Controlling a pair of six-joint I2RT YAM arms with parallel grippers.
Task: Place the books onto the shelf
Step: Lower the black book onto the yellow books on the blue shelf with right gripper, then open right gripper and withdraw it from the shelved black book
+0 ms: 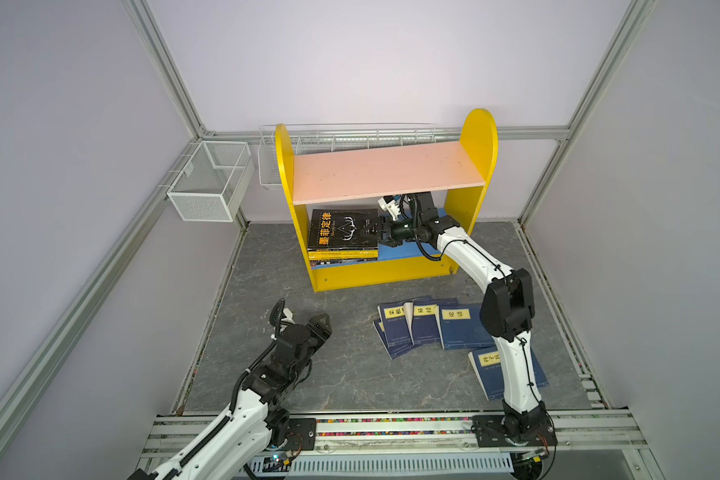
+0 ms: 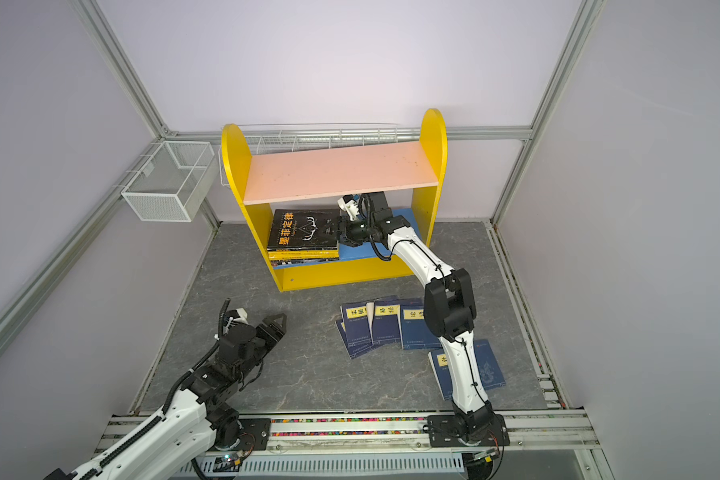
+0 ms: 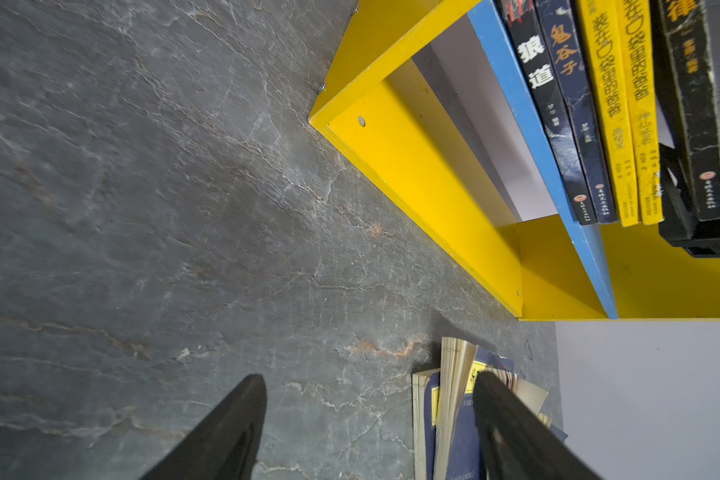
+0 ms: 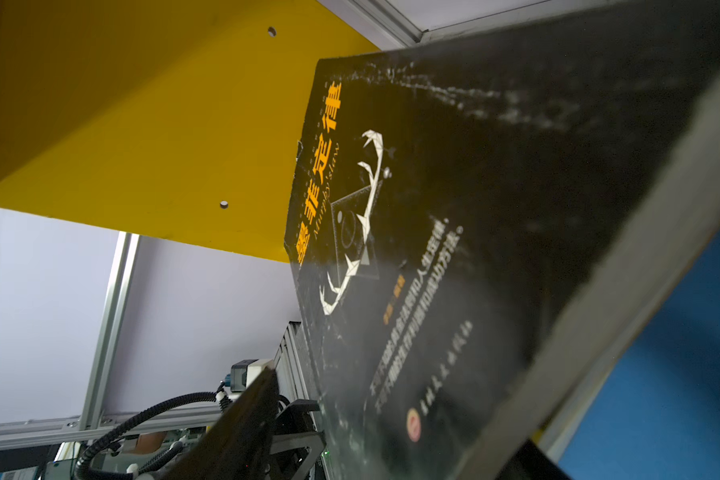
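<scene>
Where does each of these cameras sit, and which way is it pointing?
Top views: high in front, looking down on shelf, navy books, left gripper, right gripper; near-identical pair.
Left wrist: low over the table, facing the shelf's base and book spines; own spread fingers show.
Right wrist: inside the lower tier, facing the black book; one finger shows.
Shared: the black book also shows from above.

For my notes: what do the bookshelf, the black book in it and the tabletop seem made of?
Bookshelf: painted flat board, probably wood composite; even matte colour, drilled holes in the panels.
Black book: paperback with a slightly glossy card cover, scuffed pale along one edge.
Tabletop: grey stone look with pale veins; real slab or print, cannot tell.
</scene>
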